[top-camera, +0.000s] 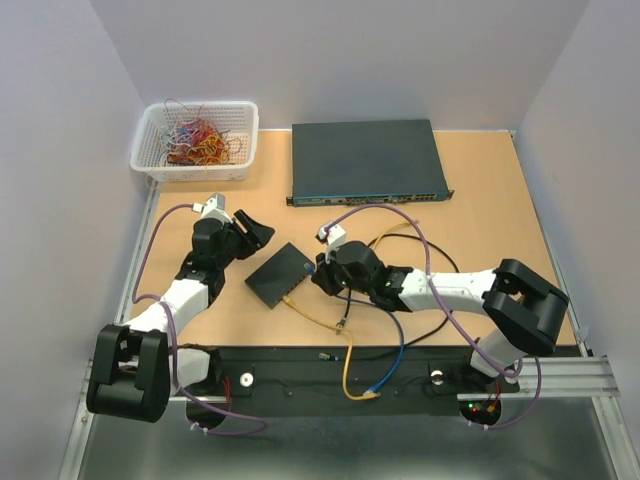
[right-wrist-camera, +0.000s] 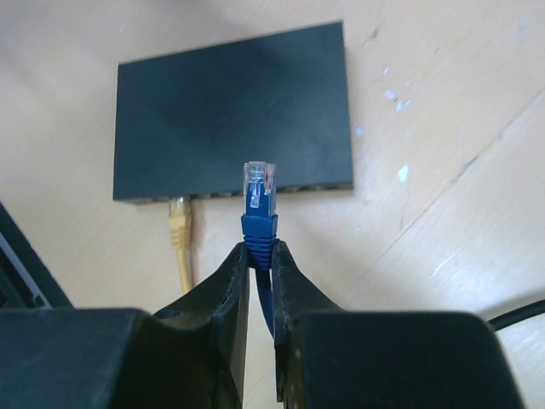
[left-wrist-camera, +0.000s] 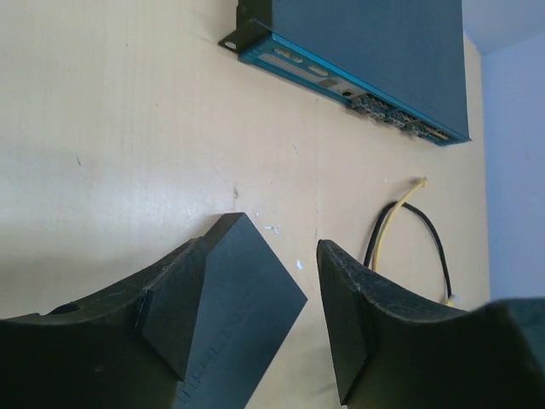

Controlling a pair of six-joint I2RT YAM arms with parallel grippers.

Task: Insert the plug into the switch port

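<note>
the right gripper (right-wrist-camera: 261, 256) clenched the blue plug (right-wrist-camera: 258, 183) by its boot, tip aimed at the port row (right-wrist-camera: 285, 188) on the near edge of the black switch (right-wrist-camera: 230, 102), close to it. a yellow plug (right-wrist-camera: 178, 226) sat in one port. the left gripper (left-wrist-camera: 266, 256) hung released over the switch's corner.

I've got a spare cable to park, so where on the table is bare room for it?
Bare wood lies at the far right, between the rack switch and the right arm. Around the small black switch it is crowded: the left gripper, the right gripper holding the plug, and cables.
</note>
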